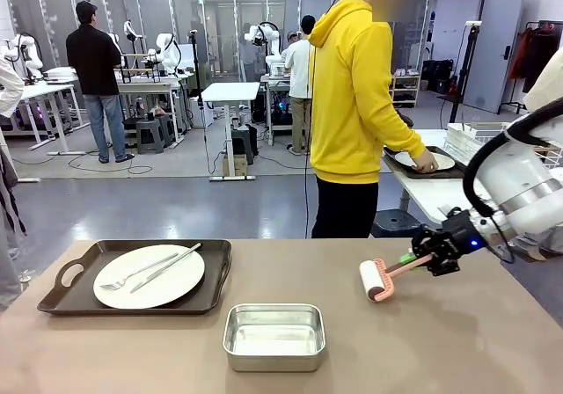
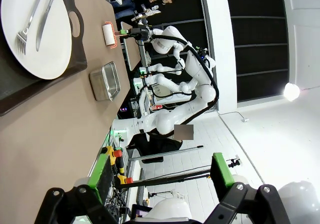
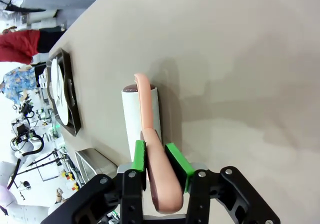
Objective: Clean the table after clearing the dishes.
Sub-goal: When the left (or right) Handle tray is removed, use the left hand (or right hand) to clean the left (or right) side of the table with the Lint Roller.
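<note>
the taupe worktop [image 1: 440,350] fills the lower half of the front view. a dark tray [image 1: 62,299] sits at its lower left, carrying a white plate [image 1: 167,293] with cutlery [image 1: 132,278] laid across it. a second tray [image 1: 422,170] is on the white table at the right middle, under the hand of the person [image 1: 352,104] in yellow. so clearing looks half done, and wiping is best kept to the bare right part for now.

a steel pan [image 1: 230,337] stands at the lower centre, well apart from the roller [image 1: 373,280]. the right hand [image 1: 420,258] is clamped on the roller's pink handle, with the white drum lying on the surface at the right middle of the frame. in the right wrist view the green pads [image 3: 139,156] squeeze the handle on both sides.

to roll well, the drum should stay flat against the top with the handle low, moving in straight overlapping strokes and stopping short of the pan and the far edge. pressing too hard could twist the handle in the grip.

the left hand [image 2: 160,171] is spread wide and holds nothing, hanging off the worktop's side in its own view.
</note>
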